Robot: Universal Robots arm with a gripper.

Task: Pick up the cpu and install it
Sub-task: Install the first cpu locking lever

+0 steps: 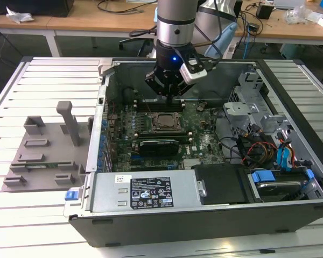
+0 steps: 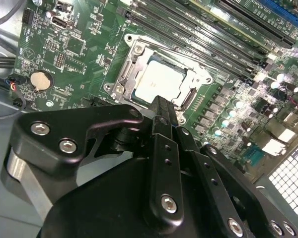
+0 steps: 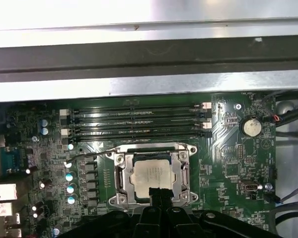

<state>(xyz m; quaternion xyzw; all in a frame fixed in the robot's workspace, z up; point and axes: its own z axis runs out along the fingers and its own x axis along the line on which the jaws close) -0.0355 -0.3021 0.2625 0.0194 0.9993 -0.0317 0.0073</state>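
Both wrist views show the cpu (image 2: 159, 82) (image 3: 151, 174) seated in its socket; the narrow, empty claw (image 2: 164, 110) hangs above it.

In both wrist views the black gripper (image 2: 165, 106) body covers one edge of the cpu (image 2: 160, 81) and the socket frame (image 3: 153, 173) beside it, so that side of the chip is out of sight. Its jaws are shut; the linkages fill the near part of the second wrist view and run off the picture's edge. In the exterior view the cpu (image 1: 163, 122) is too small to judge, and the arm (image 1: 176, 21) is cut off above.
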